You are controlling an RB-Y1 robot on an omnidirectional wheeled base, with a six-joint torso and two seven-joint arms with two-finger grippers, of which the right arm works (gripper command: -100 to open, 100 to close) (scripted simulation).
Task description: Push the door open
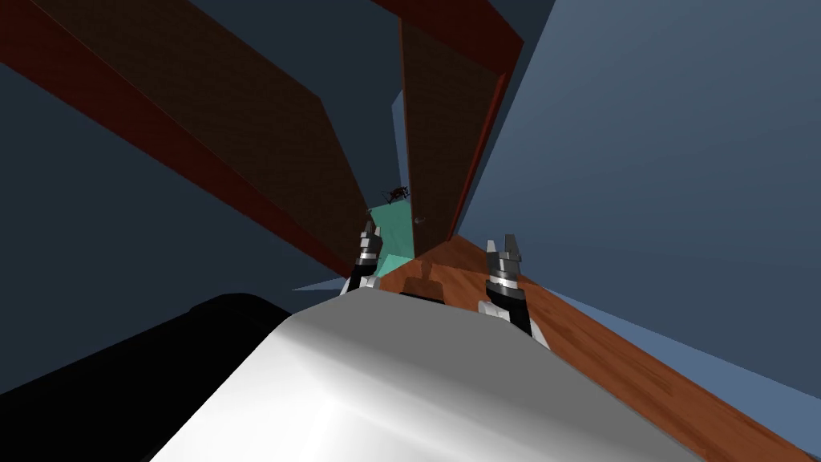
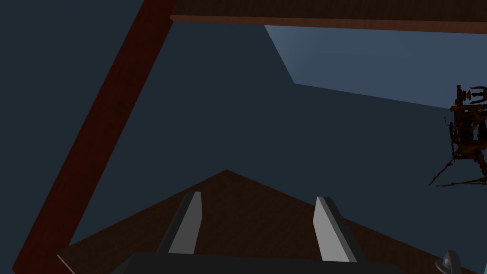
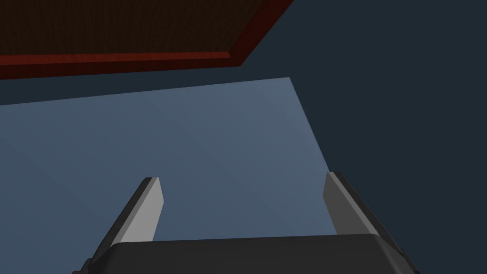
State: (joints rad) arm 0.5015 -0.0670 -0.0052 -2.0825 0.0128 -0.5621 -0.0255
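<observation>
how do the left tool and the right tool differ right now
The left tool is in front of the gap beside the door's edge, by the teal floor strip; the right tool is farther right, above the wooden floor. The left tool looks through the opening at a dark ornate object, with the grey door handle nearer to it than to the right tool. Both are open and hold nothing.

Dark brown door (image 1: 437,120), dark red frame (image 1: 483,136), blue-grey wall (image 1: 657,160), teal floor (image 1: 393,241)
</observation>
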